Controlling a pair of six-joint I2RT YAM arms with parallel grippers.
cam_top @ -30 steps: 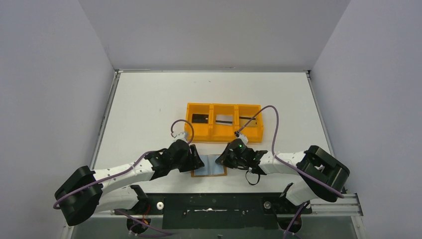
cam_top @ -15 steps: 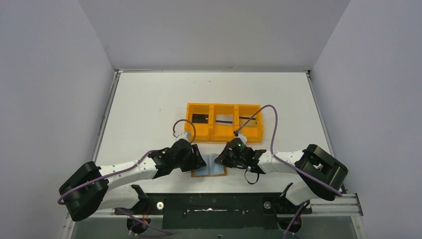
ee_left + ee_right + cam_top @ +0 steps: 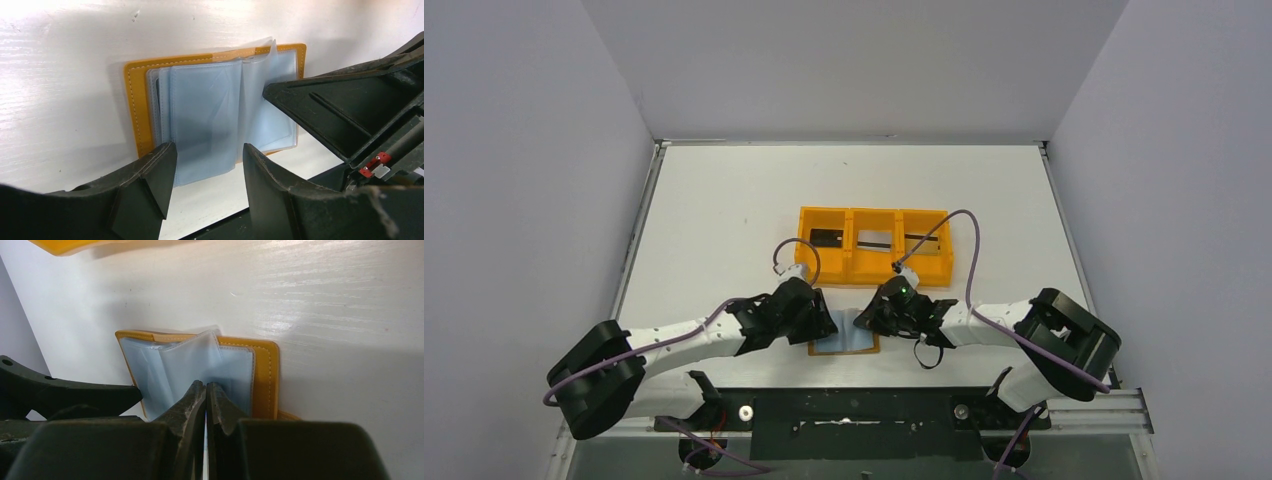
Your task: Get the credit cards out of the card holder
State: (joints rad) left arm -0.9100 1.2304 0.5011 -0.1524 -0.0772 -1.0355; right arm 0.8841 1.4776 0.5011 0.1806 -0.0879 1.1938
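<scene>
Step in hand: opening up the sleeves to reach the cards; three cards are already out, in the orange tray.

Tan-orange leather card holder (image 3: 844,340) lies opened flat on the white counter (image 3: 724,220), near its front edge, between the two arms. Clear bluish plastic sleeves (image 3: 215,105) fan up loosely from its spine.

Left gripper (image 3: 209,152): fingers released, about half spread, straddling the near edge of the sleeve stack, holding nothing.

Right gripper (image 3: 205,387): fingers clenched tip to tip, set down on the right-hand panel by the fold. Whether a film of sleeve is nipped between them, cannot tell.

A dark strip (image 3: 157,95) shows inside the leftmost sleeve, possibly one of the credit cards; not clear enough to confirm.

Bright orange three-compartment plastic tray (image 3: 844,274) sits just behind the wallet, with a black, a silver and a gold card in its compartments, one in each.

Next move, by my reckoning: right fingers pin the panel while the left ones close on a card edge and draw it straight out along the sleeve. The film is floppy, so a grab on sleeve alone is likely.
</scene>
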